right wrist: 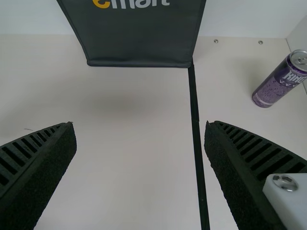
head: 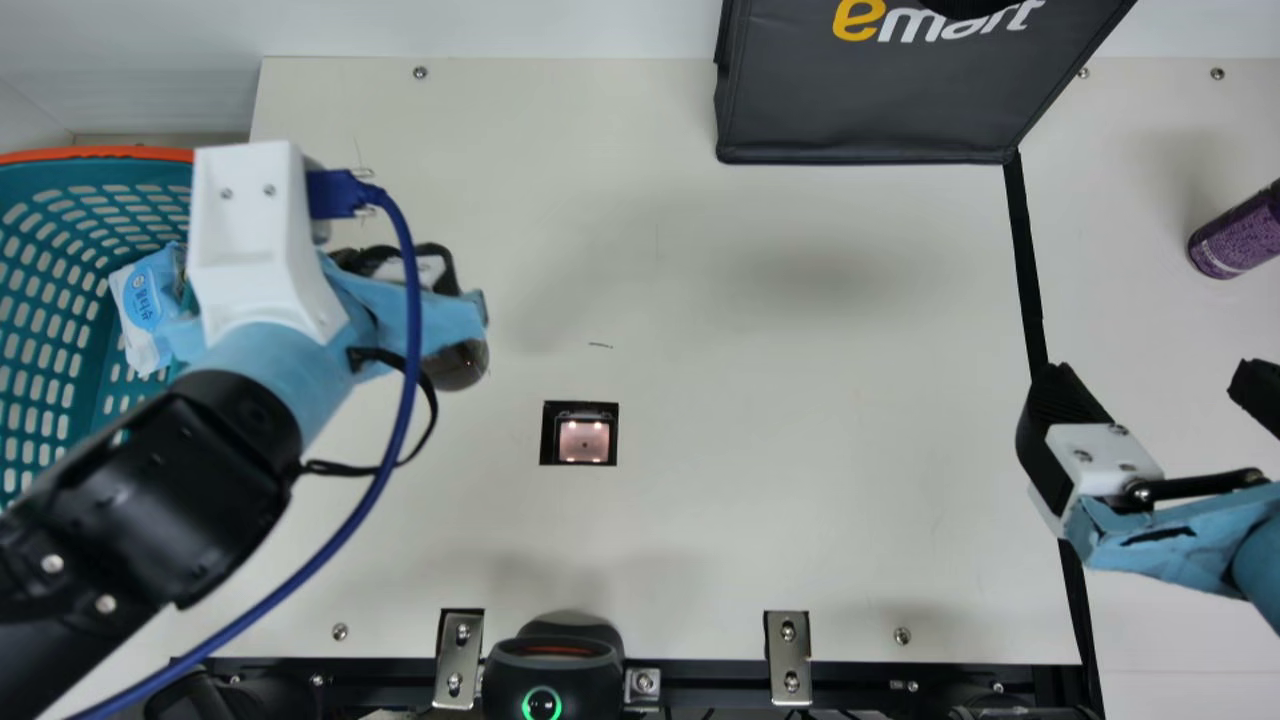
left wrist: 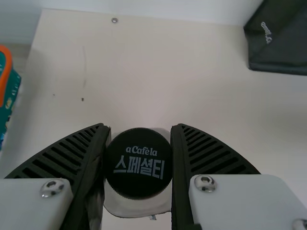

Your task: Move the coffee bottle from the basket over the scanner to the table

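"While you watch the main view, can you tell me how is the left gripper?"

"Yes. My left gripper (head: 430, 305) is pinching the coffee bottle (head: 462, 368). In the left wrist view I see its black cap (left wrist: 138, 163) closely between the two ribbed fingers, which press from both sides."

"And where is the bottle, please?"

"It is at the left gripper, over the table side (head: 760, 420), outside the basket (head: 100, 153). Its bottom is off the table. The basket is just to the left of this gripper, with a blue and white packet (head: 148, 305) inside."

"Where do you see the scanner?"

"Its square window (head: 584, 440) is to the right of the left gripper and closer to my side. So the bottle is between the basket and this window."

"What about the other gripper?"

"My right gripper (head: 1155, 385) has its fingers spread widely, near the black strip (head: 1025, 260). Farther out from it, toward the back, there is the dark bag (head: 860, 110) on its left and the purple can (head: 1235, 240) on its right."
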{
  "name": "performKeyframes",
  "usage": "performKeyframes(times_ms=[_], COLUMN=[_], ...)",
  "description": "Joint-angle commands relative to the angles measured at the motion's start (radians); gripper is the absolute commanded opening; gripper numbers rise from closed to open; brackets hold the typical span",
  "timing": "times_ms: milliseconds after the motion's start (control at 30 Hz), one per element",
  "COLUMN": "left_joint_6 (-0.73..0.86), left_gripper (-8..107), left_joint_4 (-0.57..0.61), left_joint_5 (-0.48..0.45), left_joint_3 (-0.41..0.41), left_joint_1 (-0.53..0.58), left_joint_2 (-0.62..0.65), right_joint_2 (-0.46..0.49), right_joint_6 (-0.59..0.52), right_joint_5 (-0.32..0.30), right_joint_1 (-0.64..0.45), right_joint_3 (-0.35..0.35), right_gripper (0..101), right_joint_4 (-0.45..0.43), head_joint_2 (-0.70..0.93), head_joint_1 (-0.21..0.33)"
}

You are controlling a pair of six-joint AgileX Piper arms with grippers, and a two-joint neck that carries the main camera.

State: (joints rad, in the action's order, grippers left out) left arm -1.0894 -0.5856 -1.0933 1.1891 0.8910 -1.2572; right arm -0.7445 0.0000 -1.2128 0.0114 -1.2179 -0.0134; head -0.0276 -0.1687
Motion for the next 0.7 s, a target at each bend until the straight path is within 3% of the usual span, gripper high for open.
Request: performKeyframes(times_ms=[0, 400, 667], left_joint_6=[-0.036, -0.215, -0.320], left_gripper=[-8, -8, -8], left_joint_4=[-0.006, -0.026, -0.039], left_joint_5=[-0.024, -0.127, -0.127], left_joint_3=[0.004, 0.021, -0.025], left_joint_1=[0.067, 0.302, 0.399], left_joint_2=[-0.002, -0.009, -0.015], right_joint_2=[0.000, 0.000, 0.000], right_joint_6=[0.000, 0.000, 0.000], right_joint_5=[0.000, 0.000, 0.000], right_joint_1=[0.000, 0.000, 0.000], right_joint_3=[0.000, 0.000, 0.000], right_gripper=[95, 95, 95], right_joint_4=[0.000, 0.000, 0.000], head_joint_2=[0.000, 0.000, 0.000], head_joint_1=[0.030, 0.030, 0.030])
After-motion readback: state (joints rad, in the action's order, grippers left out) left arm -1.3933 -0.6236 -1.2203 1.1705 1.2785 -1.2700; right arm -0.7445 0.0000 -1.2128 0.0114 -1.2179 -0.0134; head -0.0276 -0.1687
